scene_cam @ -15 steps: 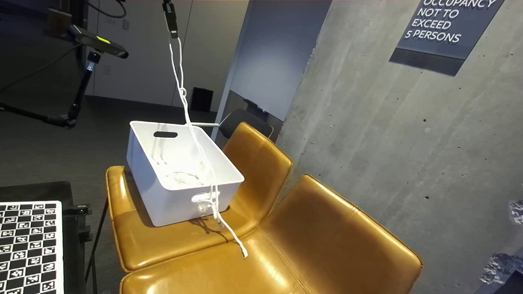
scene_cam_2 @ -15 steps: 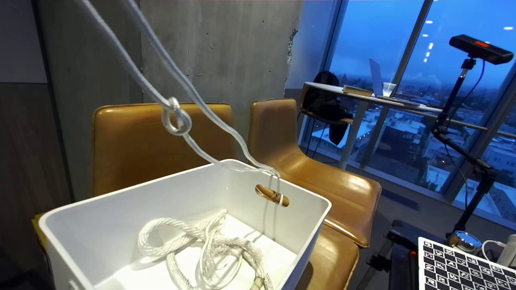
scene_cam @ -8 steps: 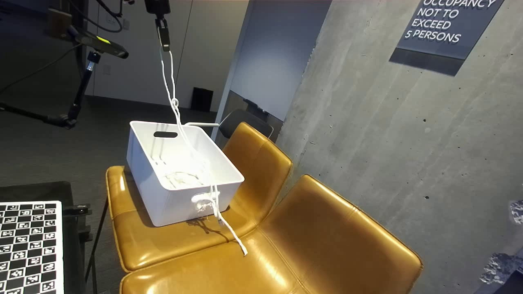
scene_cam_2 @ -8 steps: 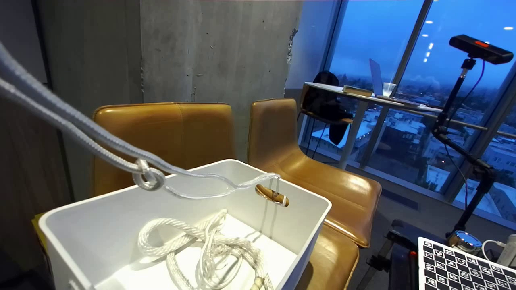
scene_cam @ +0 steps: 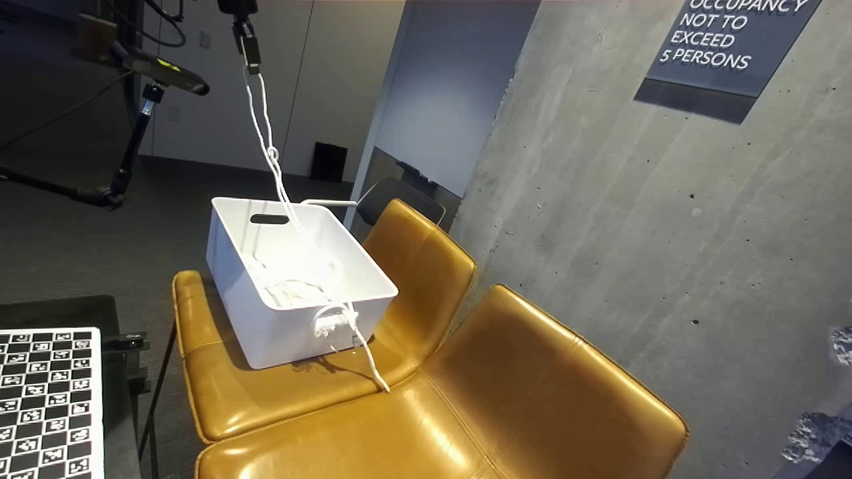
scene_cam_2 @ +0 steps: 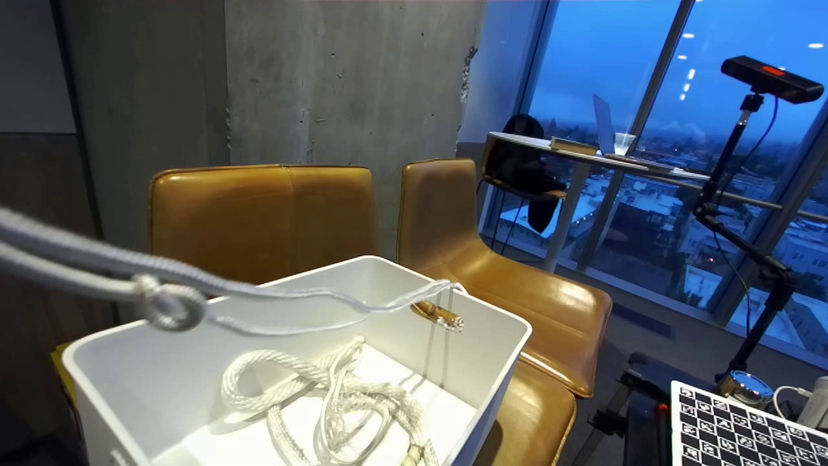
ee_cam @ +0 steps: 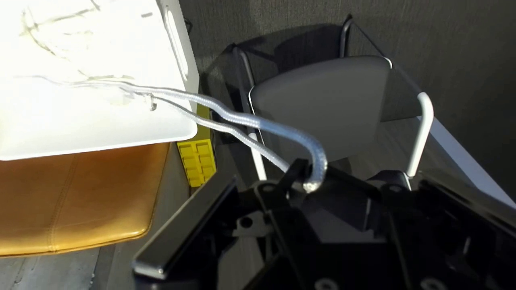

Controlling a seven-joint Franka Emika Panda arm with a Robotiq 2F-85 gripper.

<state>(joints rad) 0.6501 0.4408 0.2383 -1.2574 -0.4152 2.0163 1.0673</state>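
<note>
Held item: thin white braided cord (scene_cam_2: 223,285), doubled into two strands, with a small loop knot (scene_cam_2: 152,294) partway along.
Jaws: narrow, closed on the cord; they stand above the bin in an exterior view, and in the wrist view one strand bends down into the tips.
Cord position: slants from the jaws across the bin's open top and over one short rim; its loose tail hangs outside, the tip near where two chair seats meet.
Bin: white plastic storage bin (scene_cam: 293,337), upright, open.
Bin contents: thicker white braided rope (scene_cam_2: 381,389), in loose loops on the bin floor, tangled with thinner line.
Seating: tan leather chair (scene_cam: 226,399) under the bin; matching chair (scene_cam: 559,379) beside it.
Further chair: grey-backed armchair (ee_cam: 322,104), tubular frame, near the bin.
Yellow article: gridded yellow container (ee_cam: 197,163), just beside the bin's corner.
Camera: black bar-shaped camera (scene_cam: 163,73) on a jointed stand.
Board: black-and-white patterned board (scene_cam: 50,399), well apart from the bin.
Wall: concrete (scene_cam: 632,233), bearing an occupancy sign (scene_cam: 719,60).
Window side: laptop (scene_cam_2: 603,123) and cup (scene_cam_2: 623,144) on a counter (scene_cam_2: 517,139).
</note>
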